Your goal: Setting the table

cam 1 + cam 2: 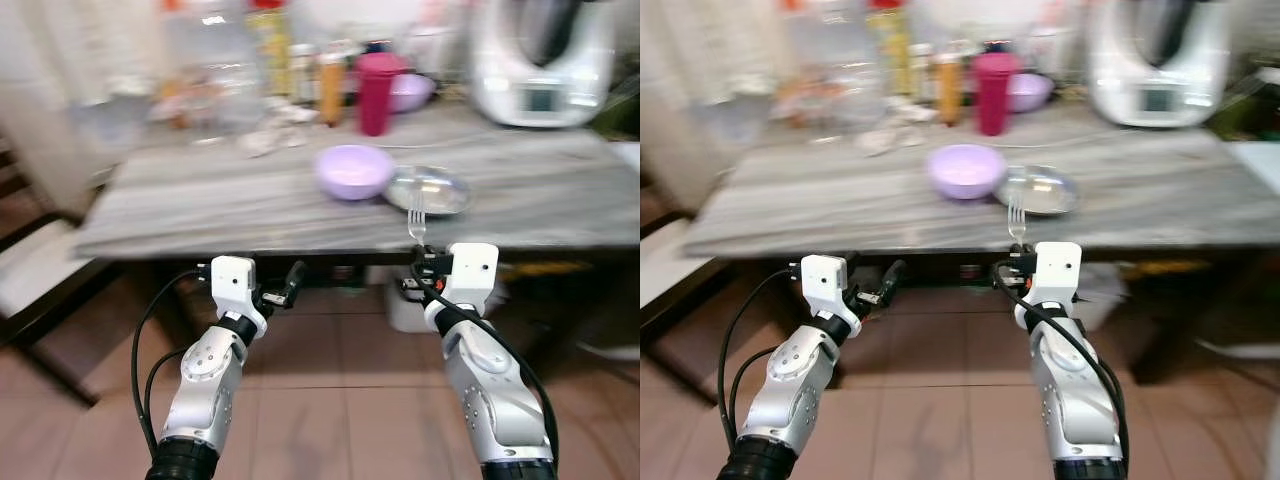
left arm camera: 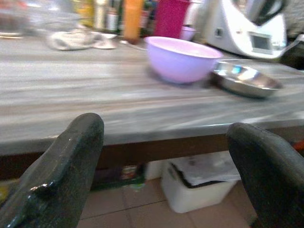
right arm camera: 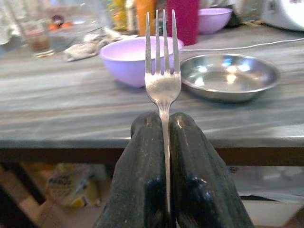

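Both head views are softly blurred throughout; the bottles and white appliance at the far edge of the grey streaked stone counter smear into pale shapes. Light is bright and even, washing out the far background. The shallow round steel dish carries blue-white glints. The thin silver fork is sharp in the right wrist view, while the black fingers of the left hand are dark, close and soft

Shiny metal fork and dish (mirror-bright); matt plastic bowl.
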